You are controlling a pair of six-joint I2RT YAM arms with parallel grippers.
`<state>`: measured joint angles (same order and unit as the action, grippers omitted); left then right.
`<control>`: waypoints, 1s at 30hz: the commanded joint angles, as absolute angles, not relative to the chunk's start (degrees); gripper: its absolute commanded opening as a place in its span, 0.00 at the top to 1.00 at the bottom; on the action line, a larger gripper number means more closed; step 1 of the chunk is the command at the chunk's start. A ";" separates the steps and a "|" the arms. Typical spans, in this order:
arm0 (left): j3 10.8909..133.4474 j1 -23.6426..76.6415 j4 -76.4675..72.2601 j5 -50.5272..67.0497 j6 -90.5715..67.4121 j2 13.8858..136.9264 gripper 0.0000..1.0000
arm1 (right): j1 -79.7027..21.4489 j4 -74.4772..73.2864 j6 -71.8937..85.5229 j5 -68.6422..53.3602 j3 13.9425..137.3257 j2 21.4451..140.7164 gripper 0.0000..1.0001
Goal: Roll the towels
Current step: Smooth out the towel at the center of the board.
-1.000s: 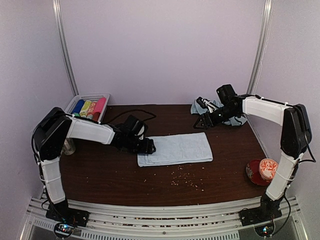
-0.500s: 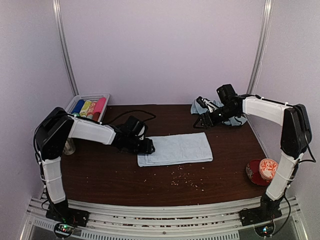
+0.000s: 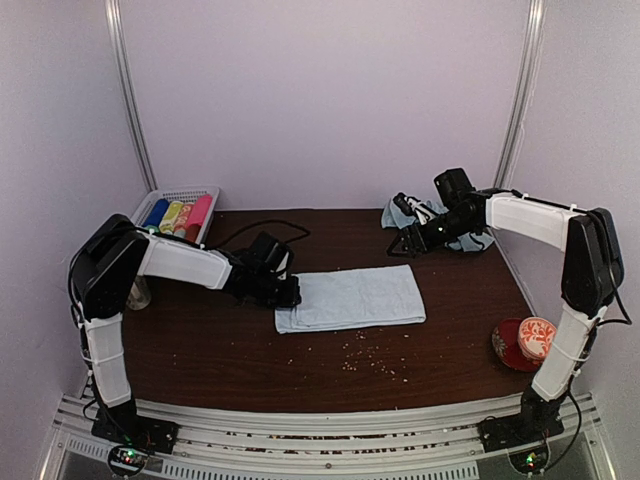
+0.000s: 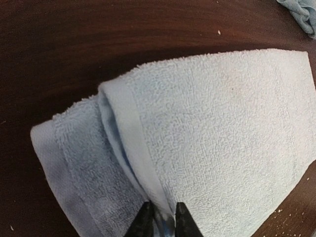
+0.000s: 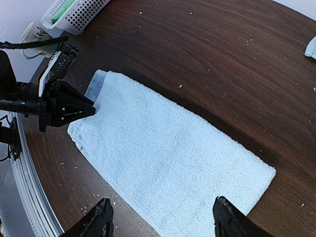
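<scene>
A pale blue towel (image 3: pixel 355 298) lies folded flat in the middle of the brown table (image 3: pixel 220 350). My left gripper (image 3: pixel 293 293) is at the towel's left end, shut on a raised fold of its hem (image 4: pixel 129 148). The black fingertips (image 4: pixel 144 220) pinch the cloth between them. My right gripper (image 3: pixel 405 243) hangs open above the table's back right, looking down on the flat towel (image 5: pixel 168 158) with nothing between its fingers (image 5: pixel 101 222). A second pale blue towel (image 3: pixel 482 240) lies crumpled behind the right arm, partly hidden by it.
A white basket (image 3: pixel 178 194) holding several coloured rolls (image 3: pixel 180 215) stands at the back left. A cup (image 3: pixel 138 293) sits by the left arm. A red dish (image 3: pixel 524 343) is near the right arm's base. Crumbs (image 3: pixel 370 360) are scattered in front of the towel.
My left gripper's jaws have closed onto the towel's left hem and drawn slightly left, raising a fold. The right arm has not moved.
</scene>
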<state>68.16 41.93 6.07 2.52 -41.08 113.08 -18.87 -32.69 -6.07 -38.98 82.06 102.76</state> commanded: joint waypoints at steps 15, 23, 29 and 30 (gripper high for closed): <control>71.26 43.74 7.25 -1.54 -43.94 107.00 1.00 | -18.37 -31.48 -6.49 -38.96 81.12 100.56 0.31; 71.03 44.29 8.80 -4.56 -44.50 104.02 1.00 | -18.35 -31.45 -6.42 -38.42 80.95 100.26 0.30; 70.71 44.77 10.13 -6.94 -44.65 102.34 1.00 | -18.37 -31.29 -6.34 -38.41 80.87 100.34 0.30; 70.67 44.96 10.21 -7.47 -44.70 102.09 1.00 | -18.33 -31.26 -6.37 -38.31 80.86 100.42 0.30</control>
<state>69.97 44.38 9.54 -4.29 -44.12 104.81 -18.70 -32.25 -6.07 -38.92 81.73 102.41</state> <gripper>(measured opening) 0.004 0.698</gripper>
